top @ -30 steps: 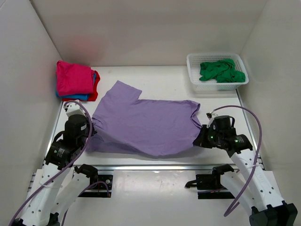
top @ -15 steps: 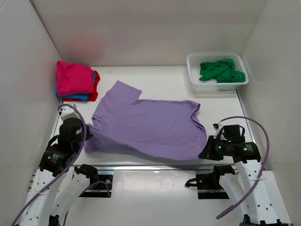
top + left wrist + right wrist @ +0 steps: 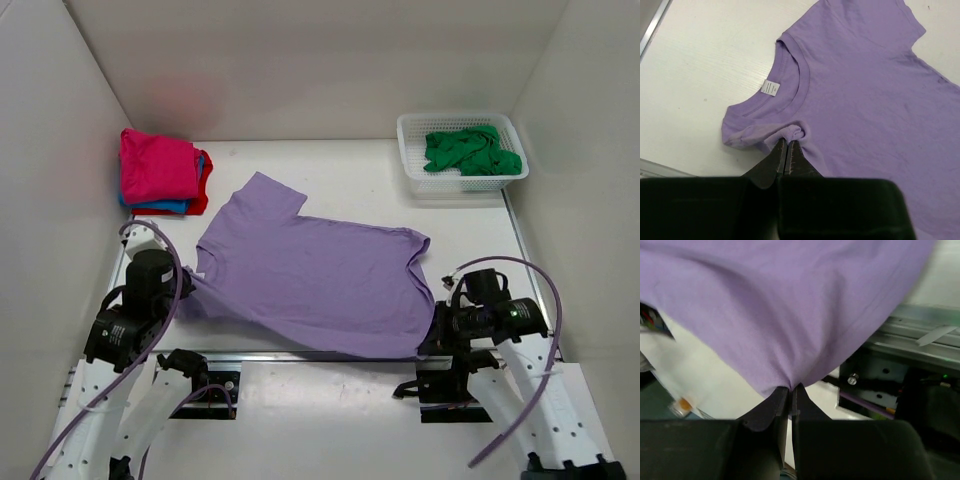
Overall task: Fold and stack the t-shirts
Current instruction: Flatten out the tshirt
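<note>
At the far-left corner of the worktop [image 3: 350,180], the blue shirt [image 3: 160,206] and red shirt [image 3: 201,192] were mostly covered by the magenta shirt [image 3: 155,165]. In the right wrist view the lilac shirt [image 3: 780,305] ran off the top edge and was blurred at upper right.

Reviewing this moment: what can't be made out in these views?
Top view: the pink shirt covers the red shirt and blue shirt; only edges show.
Top view: green shirt in basket is crumpled; garment count unclear.
Left wrist view: neck label print too small.
Right wrist view: lilac shirt, pinched by right hand, blocks what's beyond.

White lattice basket [image 3: 455,185] at far right corner of white table [image 3: 345,175]; metal rail [image 3: 300,356] along near edge.
</note>
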`<control>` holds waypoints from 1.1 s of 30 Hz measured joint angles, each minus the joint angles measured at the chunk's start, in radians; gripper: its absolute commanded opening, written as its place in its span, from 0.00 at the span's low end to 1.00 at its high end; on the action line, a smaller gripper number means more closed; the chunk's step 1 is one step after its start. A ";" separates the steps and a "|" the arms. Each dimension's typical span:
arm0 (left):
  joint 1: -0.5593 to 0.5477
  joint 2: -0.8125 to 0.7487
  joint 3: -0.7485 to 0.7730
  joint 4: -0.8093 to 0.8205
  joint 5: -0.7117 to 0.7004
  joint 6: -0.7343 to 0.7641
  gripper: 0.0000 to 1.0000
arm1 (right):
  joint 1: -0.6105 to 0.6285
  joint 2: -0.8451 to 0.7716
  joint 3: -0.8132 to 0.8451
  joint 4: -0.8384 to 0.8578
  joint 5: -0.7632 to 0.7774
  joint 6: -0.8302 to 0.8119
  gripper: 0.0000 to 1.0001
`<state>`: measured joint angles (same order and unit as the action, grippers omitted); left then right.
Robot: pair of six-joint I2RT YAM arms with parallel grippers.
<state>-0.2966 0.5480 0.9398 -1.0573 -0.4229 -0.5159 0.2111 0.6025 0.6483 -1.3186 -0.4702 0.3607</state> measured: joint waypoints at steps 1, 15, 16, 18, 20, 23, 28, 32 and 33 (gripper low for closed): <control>0.001 0.007 0.000 0.008 0.001 0.000 0.00 | -0.054 0.013 -0.014 0.003 -0.013 -0.027 0.00; 0.008 0.245 0.002 0.217 0.026 0.052 0.00 | -0.059 0.195 -0.098 0.148 -0.041 -0.031 0.00; 0.011 0.254 0.002 0.233 0.026 0.061 0.00 | -0.082 0.209 -0.097 0.151 -0.039 -0.040 0.00; 0.016 0.269 0.002 0.259 0.025 0.073 0.00 | -0.125 0.237 -0.089 0.155 -0.038 -0.056 0.00; 0.022 0.290 0.000 0.288 0.026 0.087 0.00 | -0.148 0.278 -0.075 0.163 -0.035 -0.070 0.00; 0.030 0.320 -0.005 0.328 0.036 0.105 0.00 | -0.139 0.327 -0.062 0.181 -0.023 -0.072 0.00; 0.037 0.369 -0.034 0.386 0.057 0.136 0.00 | -0.136 0.372 -0.049 0.202 -0.013 -0.064 0.00; 0.033 0.409 -0.043 0.428 0.058 0.161 0.00 | -0.174 0.389 -0.029 0.211 -0.006 -0.058 0.00; 0.033 0.417 -0.047 0.441 0.058 0.167 0.00 | -0.184 0.395 -0.023 0.216 -0.004 -0.056 0.00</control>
<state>-0.2638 0.9653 0.8928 -0.6163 -0.3645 -0.3489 0.0269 0.9974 0.6254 -1.1030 -0.4744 0.3046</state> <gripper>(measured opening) 0.030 0.022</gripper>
